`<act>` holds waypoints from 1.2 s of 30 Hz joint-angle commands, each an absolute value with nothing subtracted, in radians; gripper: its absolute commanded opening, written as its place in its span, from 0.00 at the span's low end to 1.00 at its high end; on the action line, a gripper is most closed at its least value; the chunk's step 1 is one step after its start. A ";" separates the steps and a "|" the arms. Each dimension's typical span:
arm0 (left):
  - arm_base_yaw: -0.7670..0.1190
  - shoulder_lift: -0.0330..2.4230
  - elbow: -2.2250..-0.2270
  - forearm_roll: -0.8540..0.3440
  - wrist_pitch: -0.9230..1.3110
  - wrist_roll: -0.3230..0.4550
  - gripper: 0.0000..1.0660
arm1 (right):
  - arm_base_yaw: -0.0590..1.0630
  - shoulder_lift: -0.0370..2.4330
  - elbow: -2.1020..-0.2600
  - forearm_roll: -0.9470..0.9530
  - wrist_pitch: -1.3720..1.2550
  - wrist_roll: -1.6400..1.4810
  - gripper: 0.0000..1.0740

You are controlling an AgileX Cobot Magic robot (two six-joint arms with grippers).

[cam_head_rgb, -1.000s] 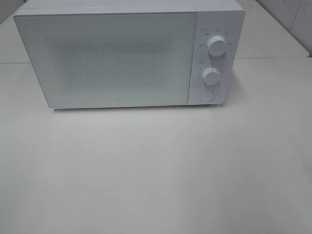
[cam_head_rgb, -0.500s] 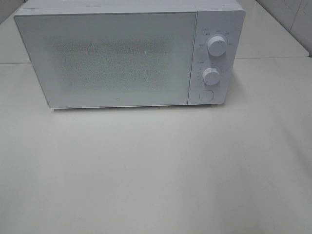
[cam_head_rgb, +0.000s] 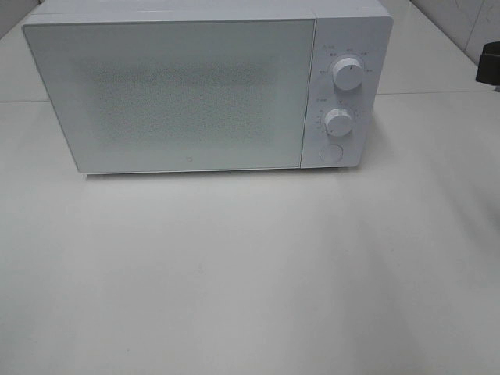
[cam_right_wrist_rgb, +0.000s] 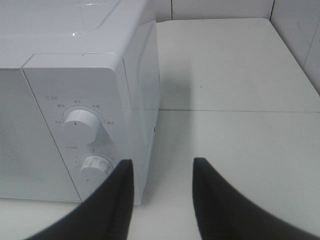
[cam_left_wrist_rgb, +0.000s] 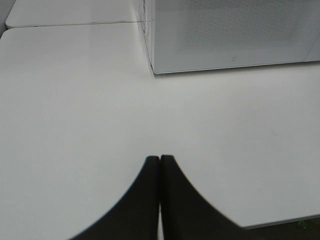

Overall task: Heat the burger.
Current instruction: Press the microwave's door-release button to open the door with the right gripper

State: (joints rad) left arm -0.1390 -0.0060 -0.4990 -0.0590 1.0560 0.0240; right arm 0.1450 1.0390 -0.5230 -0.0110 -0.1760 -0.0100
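Note:
The burger is out of view in every frame. A white microwave stands at the back of the table with its door shut. It has two knobs and a round button on its right panel. It also shows in the left wrist view and the right wrist view. My left gripper is shut and empty, high over the table in front of the microwave's left corner. My right gripper is open and empty, to the right of the microwave's control panel; a dark bit of it shows at the right edge of the high view.
The white table spreads wide in front of the microwave. A seam joins it to a second white table behind. A tiled wall rises at the far right. The table's near edge shows in the left wrist view.
A dark part of the right arm has come into the high view at its right edge. The microwave has not moved.

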 commanded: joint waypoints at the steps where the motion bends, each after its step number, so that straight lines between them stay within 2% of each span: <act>1: -0.138 -0.014 -0.497 -0.064 1.042 0.024 0.00 | 0.141 1.111 -0.529 -0.013 -0.276 -0.015 0.19; 3: -0.138 -0.014 -0.497 -0.064 1.042 0.024 0.00 | 0.141 1.129 -0.529 -0.013 -0.293 -0.015 0.16; 5: -0.138 -0.014 -0.497 -0.064 1.042 0.024 0.00 | 0.141 1.176 -0.529 -0.013 -0.331 -0.015 0.05; 6: -0.138 -0.014 -0.497 -0.064 1.042 0.024 0.00 | 0.141 1.176 -0.529 -0.013 -0.331 -0.015 0.05; 7: -0.138 -0.014 -0.497 -0.064 1.042 0.024 0.00 | 0.141 1.204 -0.529 -0.013 -0.351 -0.015 0.00; 14: -0.138 -0.014 -0.497 -0.064 1.042 0.024 0.00 | 0.145 1.287 -0.529 -0.013 -0.434 -0.006 0.00; 19: -0.138 -0.014 -0.497 -0.064 1.042 0.024 0.00 | 0.217 1.332 -0.529 -0.014 -0.523 -0.006 0.00; 24: -0.138 -0.014 -0.497 -0.064 1.042 0.024 0.00 | 0.372 1.419 -0.529 -0.010 -0.613 -0.006 0.00; 29: -0.138 -0.014 -0.497 -0.064 1.042 0.024 0.00 | 0.428 1.464 -0.529 -0.006 -0.643 0.000 0.00; 31: -0.138 -0.014 -0.497 -0.064 1.042 0.024 0.00 | 0.475 1.516 -0.529 0.053 -0.664 0.000 0.00; 36: -0.138 -0.014 -0.497 -0.064 1.042 0.024 0.00 | 0.479 1.587 -0.529 0.096 -0.670 0.046 0.00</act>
State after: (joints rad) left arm -0.1390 -0.0060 -0.4990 -0.0590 1.0560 0.0240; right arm 0.4740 1.5560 -0.5240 0.0770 -0.6510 0.0120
